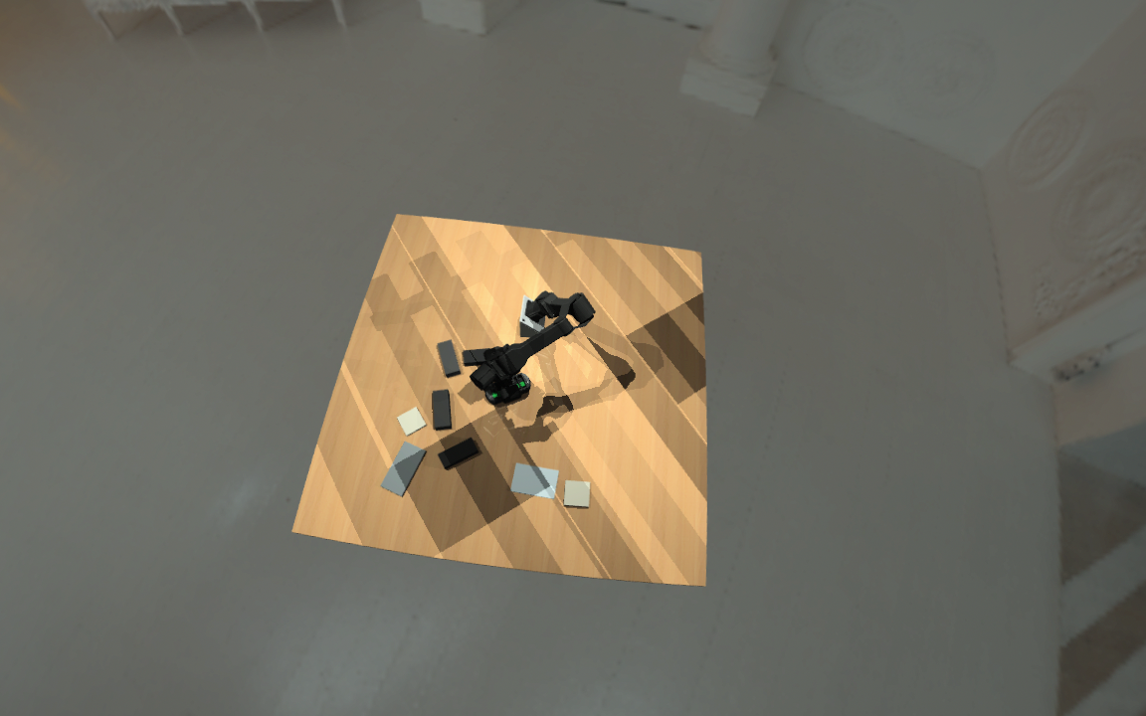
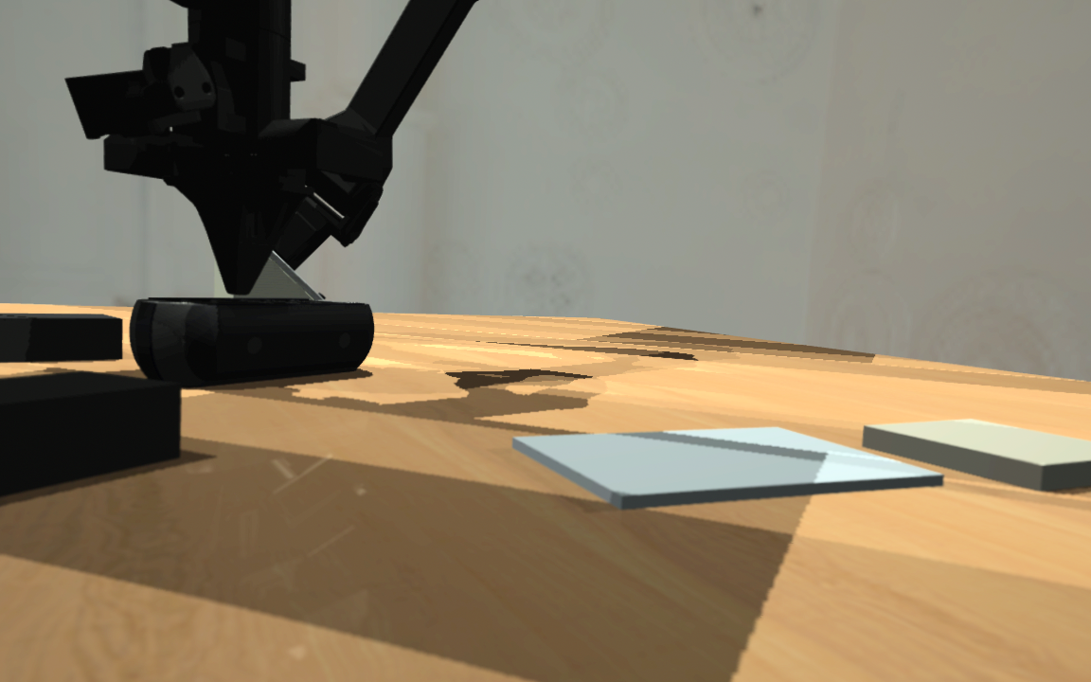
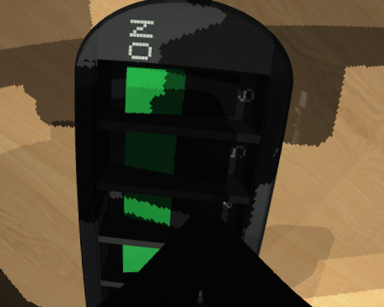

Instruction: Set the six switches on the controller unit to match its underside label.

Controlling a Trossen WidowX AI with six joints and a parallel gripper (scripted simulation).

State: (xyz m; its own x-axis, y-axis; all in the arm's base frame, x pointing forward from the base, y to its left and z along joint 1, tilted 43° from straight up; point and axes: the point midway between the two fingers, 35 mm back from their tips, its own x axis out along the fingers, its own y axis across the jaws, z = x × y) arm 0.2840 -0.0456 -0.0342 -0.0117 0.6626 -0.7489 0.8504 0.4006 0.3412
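The dark grey controller unit (image 1: 500,401) (image 2: 295,339) (image 3: 247,47) sits upright on its base. In the wrist view its "ON" mark is near the top left. Below it run rocker 6 (image 3: 142,89), rocker 5 (image 3: 149,151), rocker 4 (image 3: 147,210) and a fourth rocker (image 3: 136,257), green ends left, dark ends right. Their tilts are hard to read in the shadow. My gripper (image 2: 238,291) (image 3: 204,228) is shut and empty, pointing down, its tip over the dark side of rocker 4's row. Contact cannot be told. The remaining rockers are hidden behind the fingers; the underside label is out of sight.
Dark blocks (image 1: 448,358) (image 1: 441,409) (image 1: 458,452) lie left of and below the unit in the top view. Blue-grey plates (image 1: 403,468) (image 1: 534,480) and cream squares (image 1: 411,421) (image 1: 576,494) lie farther out. A pale wedge-shaped thing (image 2: 288,281) stands behind the unit.
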